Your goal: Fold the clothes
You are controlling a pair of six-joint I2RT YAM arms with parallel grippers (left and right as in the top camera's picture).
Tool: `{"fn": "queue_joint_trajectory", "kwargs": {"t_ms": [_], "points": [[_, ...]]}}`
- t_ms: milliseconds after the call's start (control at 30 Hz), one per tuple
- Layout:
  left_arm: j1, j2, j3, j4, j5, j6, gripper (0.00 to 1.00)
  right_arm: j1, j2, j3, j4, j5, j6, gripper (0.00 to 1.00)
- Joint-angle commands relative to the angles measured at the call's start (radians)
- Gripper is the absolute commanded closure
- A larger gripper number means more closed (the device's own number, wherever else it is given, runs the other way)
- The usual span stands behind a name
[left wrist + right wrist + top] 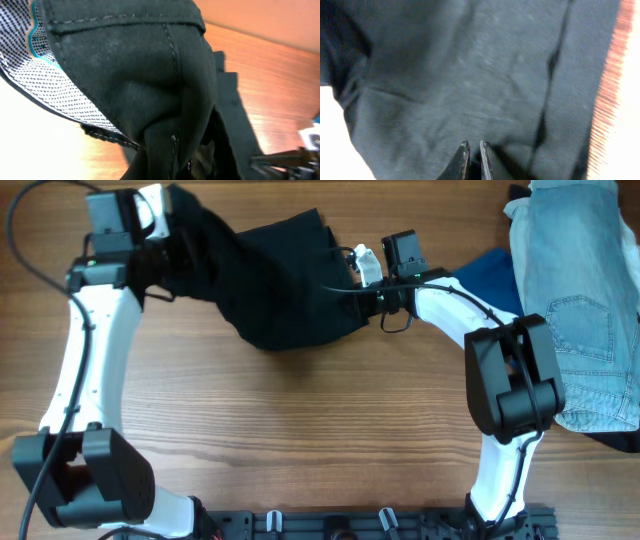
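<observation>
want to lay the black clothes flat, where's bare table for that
Widest bare table: between left arm and right arm, on the near side of the black clothes. A smaller patch lies beyond the right arm, left of the jeans. Crowded: right edge, with jeans and blue cloth.

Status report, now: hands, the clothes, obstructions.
Left hand shut on black shorts. Right hand shut at their edge. Jeans lie apart, far right.

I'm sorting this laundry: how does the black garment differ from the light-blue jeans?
The black garment is near-black and plain; the jeans are pale blue denim with a stitched pocket showing. The black garment is bunched up at top centre; the jeans lie spread out at the right edge. Both are clothing on the wooden table.
</observation>
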Motion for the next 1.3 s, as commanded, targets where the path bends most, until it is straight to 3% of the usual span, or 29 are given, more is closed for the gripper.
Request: {"fn": "queue_joint_trajectory", "kwargs": {"t_ms": [0, 200, 300, 533, 600, 667, 800, 867, 967, 1100, 1133, 1167, 1200, 1267], "points": [[-0.112, 0.026, 0.028, 0.097, 0.019, -0.109, 0.96, -0.004, 0.043, 0.0, 0.01, 0.041, 0.053, 0.94], [-0.258, 0.23, 0.028, 0.192, 0.0, -0.153, 0.96, -0.023, 0.043, 0.0, 0.03, 0.042, 0.077, 0.96], [-0.263, 0.32, 0.028, 0.191, 0.0, -0.153, 0.96, -0.061, 0.042, 0.001, 0.086, -0.041, 0.124, 0.96], [-0.281, 0.323, 0.028, 0.208, 0.005, -0.153, 0.96, -0.079, 0.042, 0.001, 0.107, -0.074, 0.126, 0.96], [-0.256, 0.252, 0.037, 0.134, 0.004, -0.144, 0.96, -0.079, 0.038, 0.002, 0.117, -0.122, 0.066, 0.95], [-0.203, 0.171, 0.12, -0.101, -0.073, -0.124, 0.96, -0.075, 0.035, 0.016, 0.087, -0.127, 0.018, 0.92], [-0.087, 0.125, 0.412, -0.588, -0.084, -0.035, 0.96, -0.075, 0.024, 0.024, 0.064, -0.137, 0.018, 0.93], [-0.071, 0.125, 0.51, -0.714, -0.101, -0.011, 0.96, -0.069, 0.001, 0.052, -0.001, -0.16, -0.039, 0.91], [-0.071, 0.138, 0.519, -0.78, -0.14, -0.01, 0.96, -0.03, -0.009, 0.133, -0.14, -0.096, -0.143, 0.79], [-0.071, 0.151, 0.519, -0.832, -0.189, -0.01, 0.96, 0.019, 0.023, 0.133, -0.123, -0.019, -0.15, 0.78], [-0.071, 0.151, 0.519, -0.835, -0.195, -0.01, 0.96, 0.026, 0.034, 0.132, -0.118, -0.007, -0.151, 0.81], [-0.071, 0.151, 0.519, -0.832, -0.195, -0.01, 0.96, 0.03, 0.051, 0.132, -0.111, 0.0, -0.154, 0.92], [-0.072, 0.151, 0.519, -0.825, -0.195, -0.01, 0.96, 0.032, 0.068, 0.132, -0.105, 0.002, -0.158, 0.96], [-0.072, 0.151, 0.519, -0.803, -0.193, -0.01, 0.96, 0.032, 0.103, 0.132, -0.098, 0.023, -0.161, 0.96]]}}
